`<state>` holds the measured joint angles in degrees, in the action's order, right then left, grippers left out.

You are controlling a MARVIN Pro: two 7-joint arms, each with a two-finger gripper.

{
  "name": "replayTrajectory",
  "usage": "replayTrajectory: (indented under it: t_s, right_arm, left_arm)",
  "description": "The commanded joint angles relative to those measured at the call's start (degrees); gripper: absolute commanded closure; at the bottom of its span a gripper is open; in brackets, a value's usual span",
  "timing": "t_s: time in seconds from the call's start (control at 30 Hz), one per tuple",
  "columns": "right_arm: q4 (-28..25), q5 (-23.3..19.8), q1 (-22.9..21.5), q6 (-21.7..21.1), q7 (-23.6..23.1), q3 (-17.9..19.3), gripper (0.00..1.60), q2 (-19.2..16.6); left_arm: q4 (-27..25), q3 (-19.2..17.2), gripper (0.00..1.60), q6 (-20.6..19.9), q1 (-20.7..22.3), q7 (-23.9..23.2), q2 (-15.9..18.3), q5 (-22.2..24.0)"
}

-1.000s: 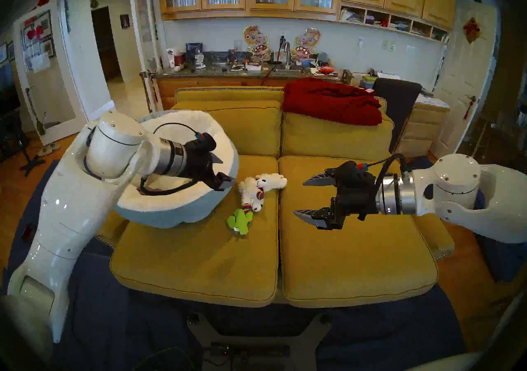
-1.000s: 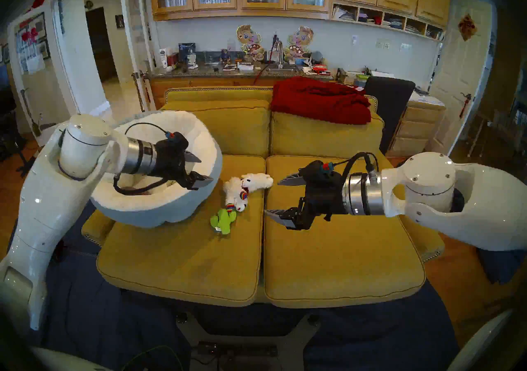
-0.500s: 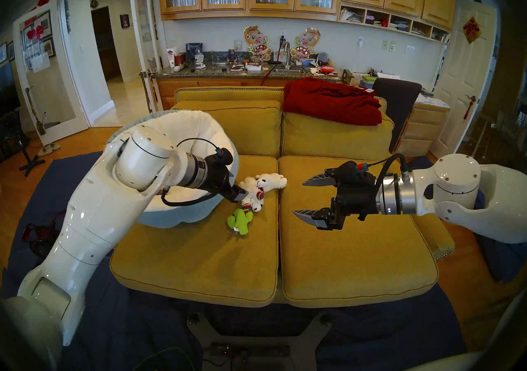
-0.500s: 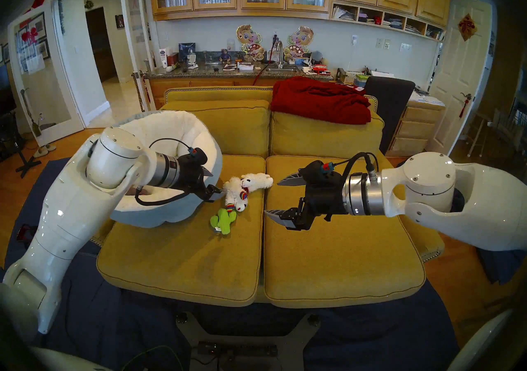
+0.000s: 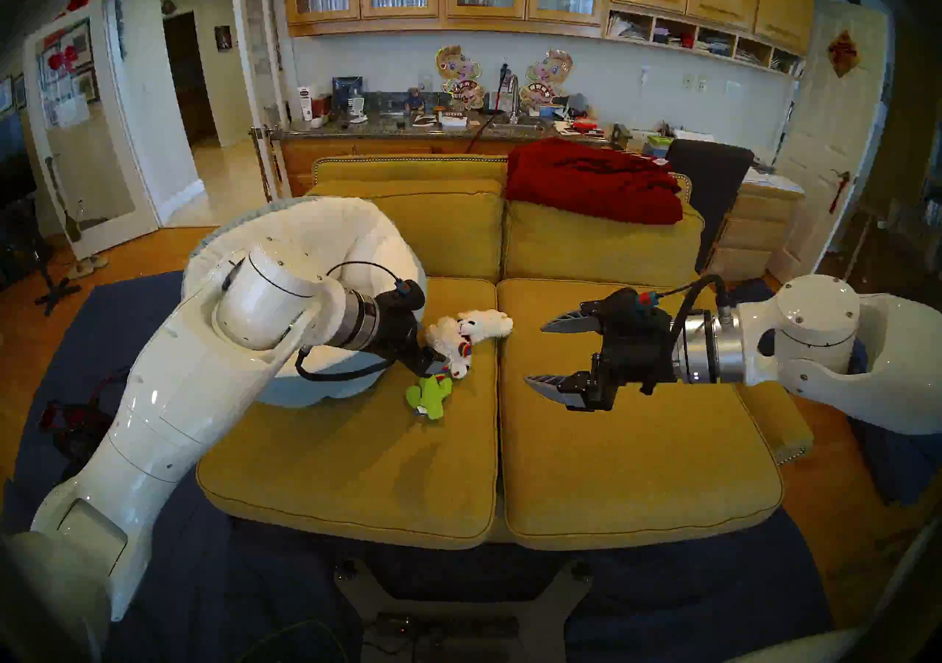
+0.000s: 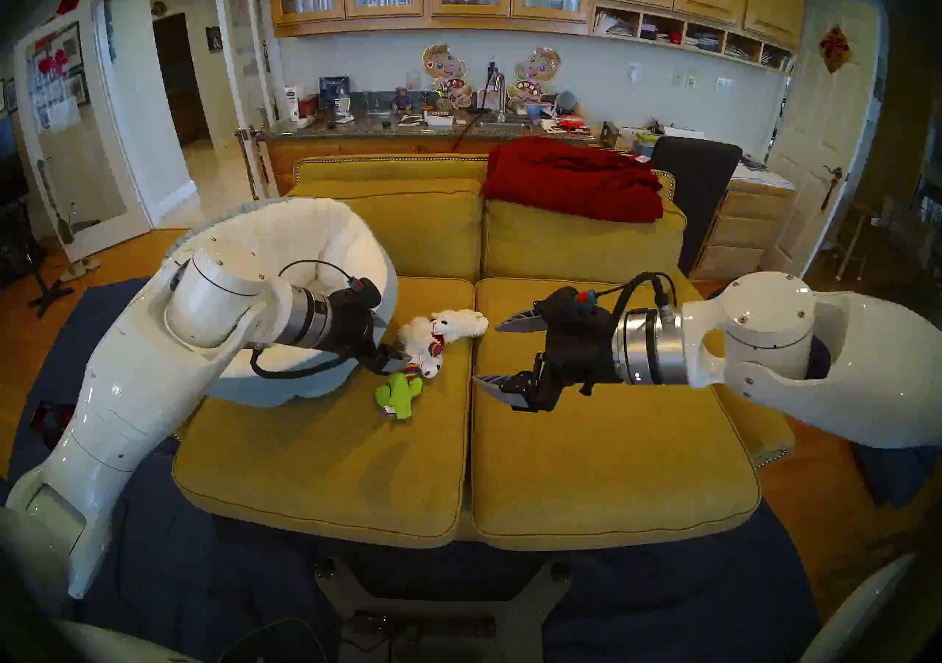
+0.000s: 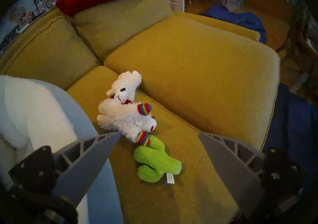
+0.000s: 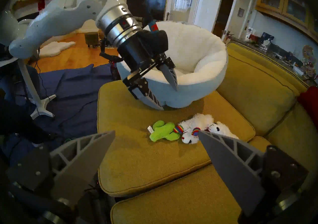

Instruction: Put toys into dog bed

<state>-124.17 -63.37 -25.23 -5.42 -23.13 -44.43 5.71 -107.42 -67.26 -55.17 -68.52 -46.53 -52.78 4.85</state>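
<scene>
Three toys are left on the sofa cushion (image 7: 172,201) — two lambs (image 7: 123,115) and the cactus (image 7: 157,161) just ahead of the left gripper (image 7: 158,137), its fingers wide and empty beside the dog bed (image 8: 197,73), the right gripper (image 8: 156,134) likewise.

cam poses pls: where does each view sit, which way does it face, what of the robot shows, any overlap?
Head stereo pair: on the head, looking down at the sofa; both arms, left gripper and right gripper open.
Left wrist: faces down at the lambs and cactus; own fingers show.
Right wrist: faces left toward the dog bed; own fingers, left arm.
Shared: toys, sofa, bed.
</scene>
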Motion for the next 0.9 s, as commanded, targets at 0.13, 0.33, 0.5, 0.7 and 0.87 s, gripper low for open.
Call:
replayTrajectory:
  t_s: [0.13,0.33,0.5,0.7,0.87]
  right_arm:
    - [0.0,0.0,-1.5,0.8,0.0,0.9,0.0,0.0]
    - [0.0,0.0,-1.6,0.8,0.0,0.8,0.0,0.0]
    - [0.0,0.0,-1.7,0.9,0.0,0.8,0.0,0.0]
    - [0.0,0.0,-1.7,0.8,0.0,0.7,0.0,0.0]
    - [0.0,0.0,-1.8,0.8,0.0,0.7,0.0,0.0]
  left_arm:
    - [-1.3,-0.3,0.0,0.2,-2.4,2.7,1.0,0.1]
    - [-1.4,0.7,0.0,0.2,-2.9,4.7,0.5,-0.9]
    - [-0.8,2.5,0.0,0.2,-2.8,6.1,-0.9,-1.3]
    - [1.9,3.5,0.0,0.2,-1.9,7.7,-2.8,-2.0]
    - [4.0,4.5,0.0,0.2,-1.4,9.6,-4.7,-2.9]
